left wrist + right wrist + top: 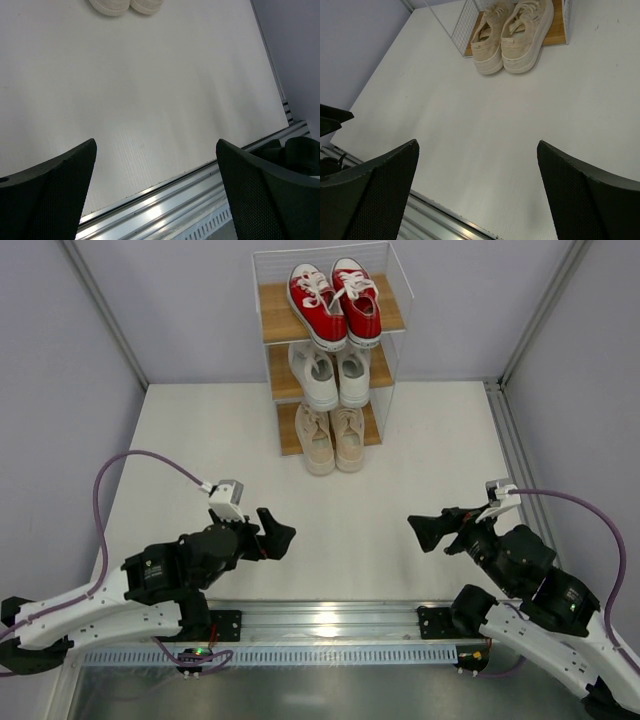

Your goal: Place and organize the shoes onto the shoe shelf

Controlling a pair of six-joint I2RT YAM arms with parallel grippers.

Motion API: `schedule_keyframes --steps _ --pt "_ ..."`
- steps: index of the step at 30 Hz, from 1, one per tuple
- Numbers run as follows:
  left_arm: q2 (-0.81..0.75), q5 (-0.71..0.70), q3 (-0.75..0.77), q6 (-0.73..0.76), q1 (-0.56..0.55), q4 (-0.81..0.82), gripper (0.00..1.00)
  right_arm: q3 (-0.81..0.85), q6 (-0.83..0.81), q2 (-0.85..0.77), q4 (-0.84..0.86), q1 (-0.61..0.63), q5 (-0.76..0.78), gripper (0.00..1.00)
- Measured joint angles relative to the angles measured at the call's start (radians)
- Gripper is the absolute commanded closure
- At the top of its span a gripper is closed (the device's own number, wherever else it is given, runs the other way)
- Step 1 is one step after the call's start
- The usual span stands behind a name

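The shoes are seen paired on the shoe shelf, far and centred, long axes near-to-far, with the left gripper and right gripper held wide open, empty, equally distant.

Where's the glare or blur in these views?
Top external: glare on the metal rail; even light otherwise. Left wrist: same rail glints, gripper fingers underexposed. Right wrist: beige shoes sharp, soft shadow at their heels.
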Motion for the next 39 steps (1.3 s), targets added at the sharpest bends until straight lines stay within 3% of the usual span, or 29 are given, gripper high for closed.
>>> schedule_keyframes --steps 6,12,13,15,16,17,18,19,23,27,34,39 --pt "0.050 0.031 0.000 0.042 0.000 0.072 0.00 -0.018 0.021 0.015 -0.003 0.000 -0.015 0.00" --pt "0.256 0.064 0.050 0.156 0.003 0.229 0.00 -0.060 0.024 0.056 0.005 0.000 -0.014 0.00" --pt "0.307 0.082 0.088 0.187 0.008 0.256 0.06 -0.064 0.024 0.069 0.008 0.000 -0.014 0.00" --pt "0.396 0.146 0.177 0.239 0.037 0.326 0.22 -0.067 0.026 0.092 0.020 0.000 -0.019 0.00" --pt "0.435 0.197 0.231 0.260 0.068 0.353 0.51 -0.071 0.028 0.097 0.030 0.000 -0.021 0.00" --pt "0.468 0.249 0.280 0.264 0.101 0.387 0.68 -0.077 0.032 0.099 0.040 0.000 -0.027 0.00" --pt "0.505 0.313 0.336 0.265 0.156 0.438 0.96 -0.085 0.035 0.097 0.049 0.000 -0.034 0.05" --pt "0.533 0.374 0.378 0.263 0.215 0.486 1.00 -0.093 0.038 0.094 0.056 0.000 -0.039 0.09" --pt "0.652 0.625 0.514 0.179 0.467 0.667 1.00 -0.135 0.044 0.049 0.082 0.000 -0.064 0.25" --pt "0.843 0.862 0.666 0.014 0.631 0.875 1.00 -0.158 0.047 -0.016 0.082 0.001 -0.074 0.31" --pt "1.168 1.161 0.940 -0.229 0.634 1.080 1.00 -0.159 0.046 -0.084 0.078 0.001 -0.064 0.31" --pt "1.202 1.141 1.015 -0.164 0.590 0.951 1.00 -0.159 0.043 -0.083 0.071 0.001 -0.057 0.32"
